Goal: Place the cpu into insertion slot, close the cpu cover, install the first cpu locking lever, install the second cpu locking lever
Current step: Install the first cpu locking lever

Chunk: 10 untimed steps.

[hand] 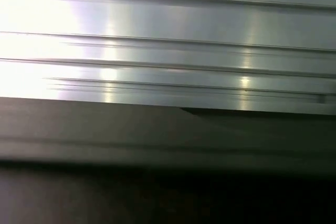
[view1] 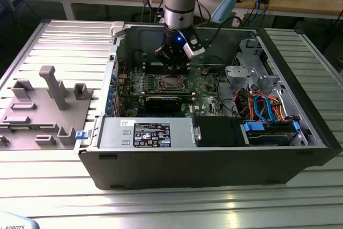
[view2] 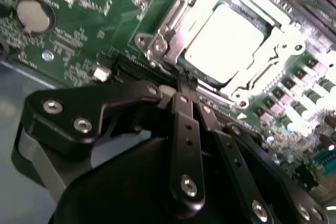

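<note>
We see a ribbed aluminium table (view1: 64,41) carrying everything. Directly on it sits the open black computer case (view1: 214,170), walls surrounding the gripper (view1: 176,63), which hangs inside near the case's back wall. On the exterior view's left of the gripper, well apart and outside the case, a grey fixture block (view1: 45,105) rests on the slats. In the first wrist view we see table slats (hand: 168,51) beside a dark edge.

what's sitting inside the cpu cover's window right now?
In the second wrist view the cpu fills the window of the cpu cover, which lies down around it. The insertion slot beneath is covered. The gripper sits at the cover's edge.
</note>
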Available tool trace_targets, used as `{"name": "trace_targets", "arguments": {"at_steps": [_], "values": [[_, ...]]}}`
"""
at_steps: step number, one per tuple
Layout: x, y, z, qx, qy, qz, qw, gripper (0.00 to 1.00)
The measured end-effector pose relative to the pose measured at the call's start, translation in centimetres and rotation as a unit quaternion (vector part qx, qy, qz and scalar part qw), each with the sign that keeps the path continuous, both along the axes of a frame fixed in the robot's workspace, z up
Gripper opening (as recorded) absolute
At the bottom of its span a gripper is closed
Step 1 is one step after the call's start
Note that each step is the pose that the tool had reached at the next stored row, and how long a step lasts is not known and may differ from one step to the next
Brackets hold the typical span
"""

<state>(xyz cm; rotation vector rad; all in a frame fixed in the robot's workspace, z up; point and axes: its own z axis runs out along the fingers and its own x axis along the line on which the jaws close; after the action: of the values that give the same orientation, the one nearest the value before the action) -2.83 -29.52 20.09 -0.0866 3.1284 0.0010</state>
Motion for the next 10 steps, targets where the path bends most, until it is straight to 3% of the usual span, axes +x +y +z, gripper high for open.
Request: {"name": "trace_targets", "arguments": {"at_steps": [5, 7, 10], "values": [[0.05, 0.05, 0.18, 0.0010, -0.0011, 0.000, 1.00000, 0.11], [0.03, 0.02, 0.84, 0.0001, -0.0006, 0.000, 1.00000, 0.11], [0.02, -0.02, 1.35, 0.0001, -0.0007, 0.000, 1.00000, 0.11]]}}
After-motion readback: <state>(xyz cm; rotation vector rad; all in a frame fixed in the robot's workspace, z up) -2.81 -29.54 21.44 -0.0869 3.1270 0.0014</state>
